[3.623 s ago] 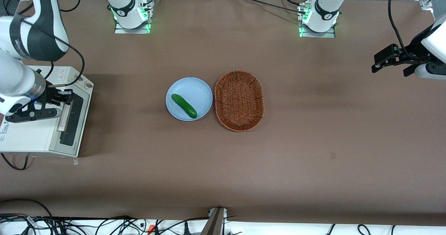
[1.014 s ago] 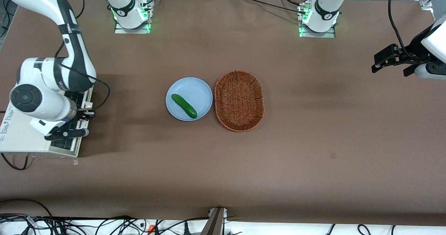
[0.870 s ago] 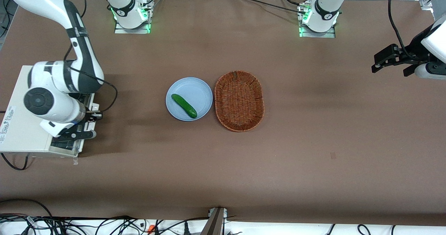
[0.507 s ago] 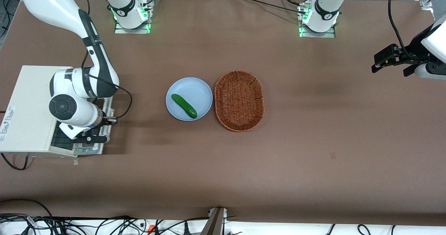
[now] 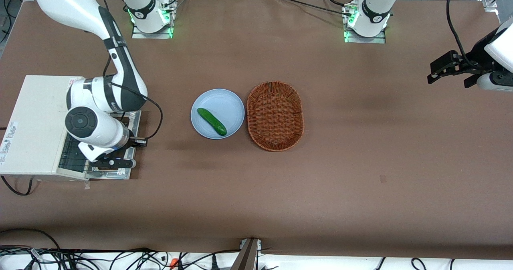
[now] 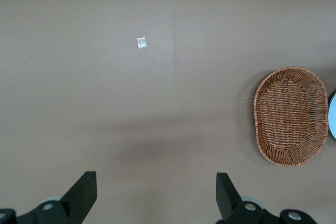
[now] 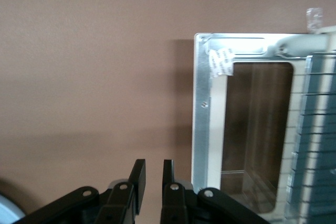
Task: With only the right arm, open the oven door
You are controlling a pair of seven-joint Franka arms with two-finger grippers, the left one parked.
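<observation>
- The toaster oven (image 5: 36,125) sits at the working arm's end of the table (image 5: 320,190).
- The oven door (image 5: 120,174) (image 7: 210,114) is swung down and lies low in front of the oven, with its shiny metal inner face up.
- A see-through window fills the middle of the door, and the brown table shows through it.
- A wire rack (image 5: 72,158) shows inside the oven's mouth, just above the door.
- The right arm (image 5: 100,101) bends over the oven and the door.
- Its gripper (image 5: 114,164) (image 7: 152,174) hangs just above the outer edge of the door, the edge that is away from the oven.
- The fingers (image 7: 137,174) are close together with only a thin gap, and nothing sits between them.
- A blue plate (image 5: 228,101) with a green cucumber (image 5: 211,121) on it sits in front of the oven, well apart from the door.
- A brown wicker basket (image 5: 275,115) (image 6: 289,116) lies just beside the plate, toward the parked arm's end.
</observation>
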